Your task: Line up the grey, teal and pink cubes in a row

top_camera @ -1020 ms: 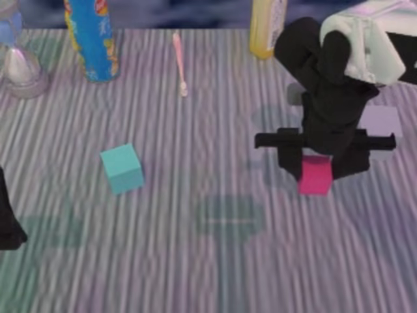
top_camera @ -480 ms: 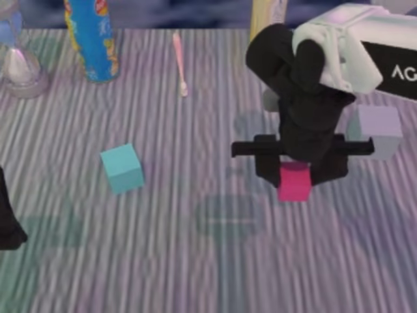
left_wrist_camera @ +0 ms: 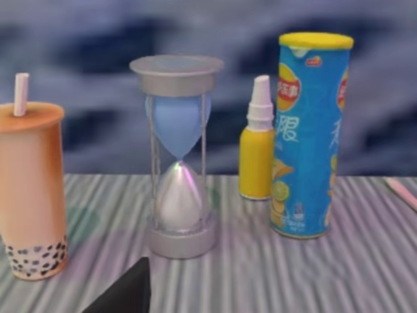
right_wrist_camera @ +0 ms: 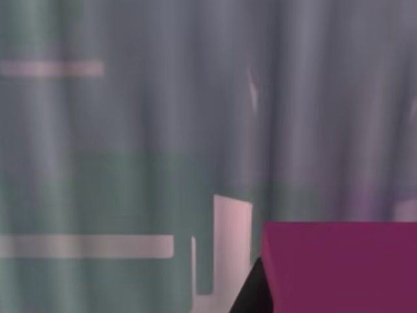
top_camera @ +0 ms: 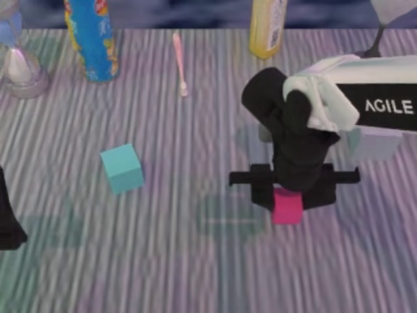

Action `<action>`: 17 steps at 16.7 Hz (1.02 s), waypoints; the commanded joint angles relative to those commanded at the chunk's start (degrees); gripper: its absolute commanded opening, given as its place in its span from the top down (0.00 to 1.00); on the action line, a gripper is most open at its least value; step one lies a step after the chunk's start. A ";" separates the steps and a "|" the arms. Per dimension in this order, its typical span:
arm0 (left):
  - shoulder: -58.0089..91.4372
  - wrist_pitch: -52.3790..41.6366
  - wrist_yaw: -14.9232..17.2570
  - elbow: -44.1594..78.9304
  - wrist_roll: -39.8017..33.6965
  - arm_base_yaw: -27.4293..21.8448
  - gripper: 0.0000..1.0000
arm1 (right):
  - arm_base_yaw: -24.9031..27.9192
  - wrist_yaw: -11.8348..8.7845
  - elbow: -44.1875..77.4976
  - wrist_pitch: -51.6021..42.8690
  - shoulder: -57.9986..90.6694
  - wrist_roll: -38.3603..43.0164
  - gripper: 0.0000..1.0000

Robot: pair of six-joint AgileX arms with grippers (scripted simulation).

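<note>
Your right gripper (top_camera: 287,199) is in plain view, and you can see the pink cube (top_camera: 287,207) pinched between its fingers, filling a corner of the right wrist view (right_wrist_camera: 339,267), so the fingers are closed against the cube's sides. Whether the cube rests on the striped table (top_camera: 195,261) or hangs just above it, you cannot tell. Behind the gripper and to its right, the grey cube (top_camera: 374,143) sits partly hidden under the white forearm. Well apart to its left lies the teal cube (top_camera: 122,168). Further back stand a blue crisp can (top_camera: 91,39), a pink toothbrush (top_camera: 178,62), a yellow bottle (top_camera: 267,29) and an hourglass (top_camera: 19,59). Your left gripper (top_camera: 8,222) is parked at the table's left edge; its opening cannot be told.
</note>
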 joint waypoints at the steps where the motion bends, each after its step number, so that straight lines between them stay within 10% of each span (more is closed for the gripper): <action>1: 0.00 0.00 0.00 0.00 0.00 0.00 0.00 | 0.01 0.01 -0.11 0.15 0.08 0.00 1.00; 4: 0.00 0.00 0.00 0.00 0.00 0.00 0.00 | 0.01 0.01 -0.11 0.15 0.08 0.00 1.00; 17: 0.00 0.00 0.00 0.00 0.00 0.00 0.00 | 0.01 0.01 -0.11 0.15 0.08 0.00 0.02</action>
